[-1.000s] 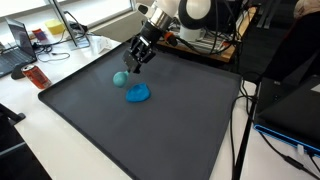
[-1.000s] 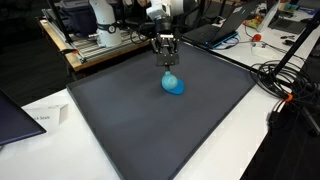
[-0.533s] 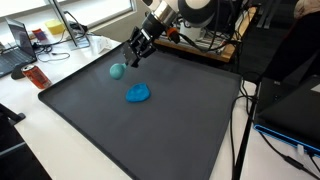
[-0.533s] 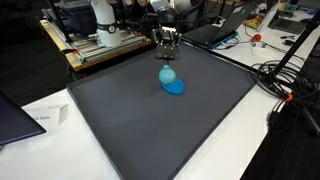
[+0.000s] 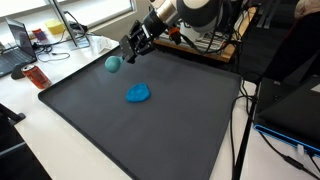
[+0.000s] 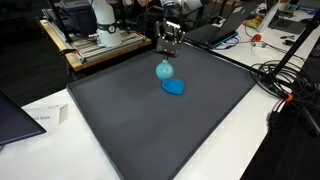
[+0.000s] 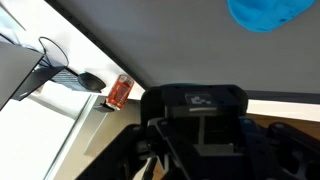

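My gripper (image 5: 127, 56) hangs over the far part of the dark grey mat (image 5: 160, 135), fingers tilted well away from straight down. A teal ball (image 5: 113, 64) sits at the fingertips, lifted off the mat, and the jaws are shut on it. In both exterior views the ball (image 6: 163, 70) stays just under the gripper (image 6: 167, 56). A flat, rounded blue thing (image 5: 138, 94) lies on the mat a short way from the ball; it also shows as the blue thing (image 6: 174, 86) and, at the top edge of the wrist view, the blue thing (image 7: 270, 12). The gripper's dark housing (image 7: 195, 105) hides the jaws in the wrist view.
A red can (image 5: 37, 76) stands off the mat's edge on the white table, and the red can (image 7: 119, 92) shows in the wrist view too. A laptop (image 5: 15, 45) and clutter lie beyond it. Cables (image 6: 285, 75) run along one side. A paper slip (image 6: 45, 117) lies near a corner.
The gripper has risen straight up, carrying the teal ball with it. The blue thing has stayed put.
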You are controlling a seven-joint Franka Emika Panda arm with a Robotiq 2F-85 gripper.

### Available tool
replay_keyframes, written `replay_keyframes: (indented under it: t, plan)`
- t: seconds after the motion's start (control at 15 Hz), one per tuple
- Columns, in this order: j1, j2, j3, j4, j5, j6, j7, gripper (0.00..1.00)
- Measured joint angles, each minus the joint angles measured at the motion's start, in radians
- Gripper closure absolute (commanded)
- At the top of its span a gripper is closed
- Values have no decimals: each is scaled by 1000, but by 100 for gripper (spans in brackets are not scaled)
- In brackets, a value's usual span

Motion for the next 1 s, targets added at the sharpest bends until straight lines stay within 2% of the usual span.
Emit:
replay_keyframes:
  t: [0.33, 0.47, 0.6, 0.67, 1.0]
  plan:
    - [-74, 89, 86, 91, 0, 137, -27, 78]
    - [-26, 120, 16, 117, 27, 128, -52, 78]
    - [-14, 149, -4, 141, 41, 140, -73, 78]
    - [16, 161, -46, 155, 60, 129, -91, 53]
    - [-37, 170, 15, 157, 41, 132, -81, 53]
